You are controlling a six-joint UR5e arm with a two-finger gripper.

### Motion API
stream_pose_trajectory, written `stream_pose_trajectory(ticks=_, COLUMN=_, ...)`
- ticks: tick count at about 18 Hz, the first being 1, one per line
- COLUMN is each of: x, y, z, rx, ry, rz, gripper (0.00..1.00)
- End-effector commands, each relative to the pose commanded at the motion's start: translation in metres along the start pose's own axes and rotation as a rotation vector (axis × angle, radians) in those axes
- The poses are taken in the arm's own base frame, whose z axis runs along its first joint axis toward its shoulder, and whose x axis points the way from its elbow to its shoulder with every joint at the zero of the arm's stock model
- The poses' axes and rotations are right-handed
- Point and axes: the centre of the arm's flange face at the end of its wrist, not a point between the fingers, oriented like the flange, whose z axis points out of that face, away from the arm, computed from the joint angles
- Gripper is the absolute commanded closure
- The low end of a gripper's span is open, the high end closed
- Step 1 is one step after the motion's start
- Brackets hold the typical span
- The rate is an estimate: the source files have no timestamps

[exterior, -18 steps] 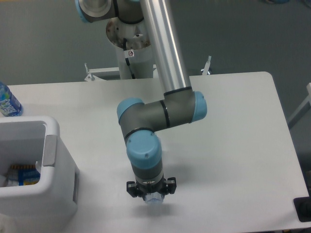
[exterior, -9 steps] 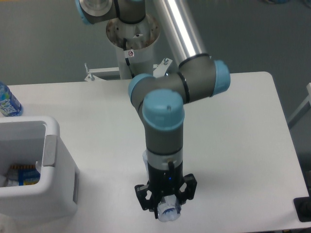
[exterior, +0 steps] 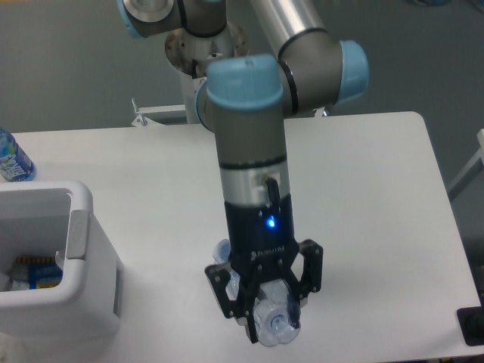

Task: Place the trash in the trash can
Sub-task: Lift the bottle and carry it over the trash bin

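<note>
gripper (exterior: 266, 311) had its fingers clamped on the crushed bottle (exterior: 274, 324); slick plastic could've slipped out short of the trash can (exterior: 79, 227).

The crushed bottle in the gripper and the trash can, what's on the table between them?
Nothing: in the camera view only bare white table lies between the crushed bottle held by the gripper and the trash can.

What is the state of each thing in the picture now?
gripper: shut on the crushed clear bottle.
crushed clear bottle: held in the gripper, lifted off the table.
trash can: upright, open on top, some items inside.
blue-labelled bottle: upright at the table's left edge.
</note>
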Motion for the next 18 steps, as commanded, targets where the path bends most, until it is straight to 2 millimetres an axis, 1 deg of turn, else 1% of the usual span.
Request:
stream_pose_trajectory(ticks=2, x=0.029, y=-0.001, z=-0.026, rx=0.024, ry=0.033, rz=0.029, gripper=0.48)
stream_pose_trajectory(ticks=3, x=0.037, y=-0.005, z=-0.040, rx=0.040, ry=0.041, rz=0.035, gripper=0.48)
stream_pose_trajectory(ticks=5, x=0.063, y=-0.003, z=-0.066, rx=0.060, ry=0.073, rz=0.062, gripper=0.48)
stream_pose_trajectory(ticks=7, x=0.089, y=0.004, z=-0.082, rx=0.065, ry=0.105, rz=0.085, gripper=0.48)
stream_pose_trajectory(ticks=8, x=0.113, y=0.012, z=-0.088, rx=0.060, ry=0.136, rz=0.107, gripper=0.48)
stream_pose_trajectory(ticks=9, x=0.130, y=0.018, z=-0.094, rx=0.058, ry=0.158, rz=0.120, gripper=0.48)
stream_pose_trajectory(ticks=10, x=0.138, y=0.022, z=-0.096, rx=0.054, ry=0.169, rz=0.125, gripper=0.48)
stream_pose_trajectory(ticks=12, x=0.170, y=0.039, z=-0.099, rx=0.035, ry=0.210, rz=0.155, gripper=0.48)
stream_pose_trajectory(ticks=15, x=0.195, y=0.057, z=-0.101, rx=0.011, ry=0.243, rz=0.183, gripper=0.48)
stream_pose_trajectory(ticks=18, x=0.219, y=0.076, z=-0.091, rx=-0.020, ry=0.270, rz=0.210, gripper=0.48)
